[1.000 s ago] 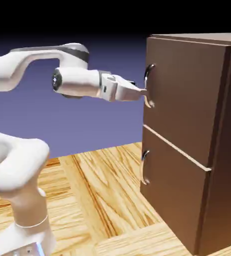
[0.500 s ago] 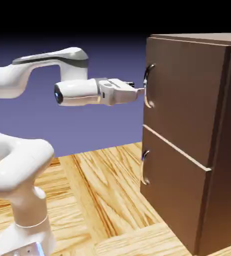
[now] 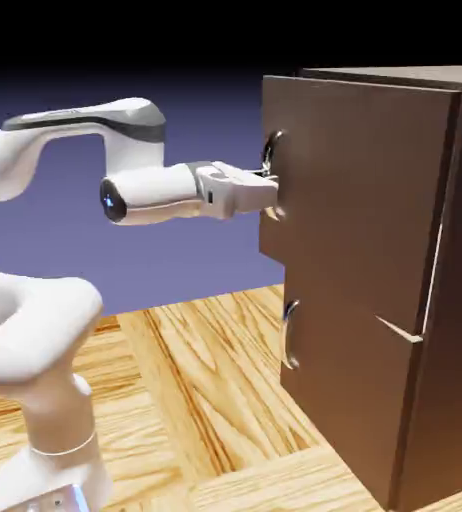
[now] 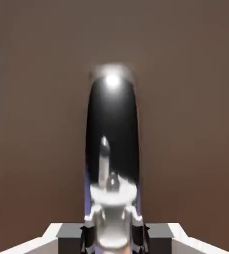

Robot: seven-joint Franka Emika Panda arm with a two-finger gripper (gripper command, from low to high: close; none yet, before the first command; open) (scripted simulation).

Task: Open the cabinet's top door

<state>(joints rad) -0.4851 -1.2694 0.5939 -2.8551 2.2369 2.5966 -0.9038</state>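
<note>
One door (image 3: 360,190), the top panel of the cabinet (image 3: 445,300), stands upright and slightly ajar, its handle edge swung left. The hand (image 3: 269,192), reaching level from the left, is pinching its upright curved handle (image 4: 111,149).

No readable text, labels or numbers, seemingly none anywhere

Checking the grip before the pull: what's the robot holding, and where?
The fingers are shut on the top door's handle, around its lower half.
</note>
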